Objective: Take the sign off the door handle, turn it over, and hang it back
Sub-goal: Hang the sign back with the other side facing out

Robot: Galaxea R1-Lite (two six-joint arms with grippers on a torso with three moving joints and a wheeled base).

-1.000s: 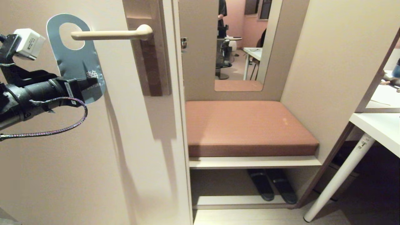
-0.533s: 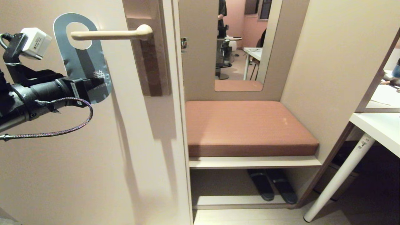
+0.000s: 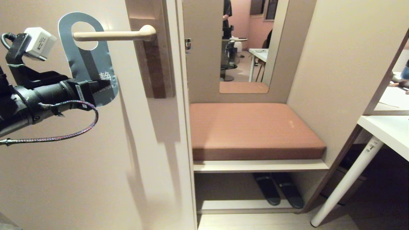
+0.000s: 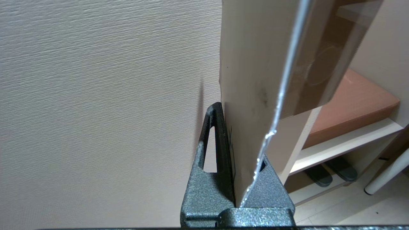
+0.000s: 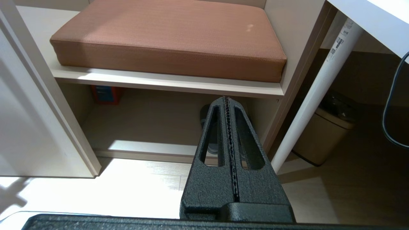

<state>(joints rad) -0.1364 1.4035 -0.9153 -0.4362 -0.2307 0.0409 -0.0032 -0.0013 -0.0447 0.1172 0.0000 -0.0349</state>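
Pinched shut on the lower end of the blue-grey oblong card sign [image 3: 92, 68], the left gripper [image 3: 101, 85] has slid its oval hole further onto the slim cream lever door handle [image 3: 111, 35], so rehanging looks nearly finished.

Black tubular left arm [image 3: 35, 99], white boxy camera [image 3: 40, 39] on a black bracket above, braided purple cable [image 3: 64, 135] looped beneath; dark speckled wedge-shaped fingers [image 4: 211, 179] with triangular cut-outs.

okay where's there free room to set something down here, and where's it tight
Free: the brown seat cushion between the door edge and the side wall, bare on top. The white table corner at the right shows bare. Tight: at the door handle, where the left gripper pinches the sign; slippers sit under the bench.
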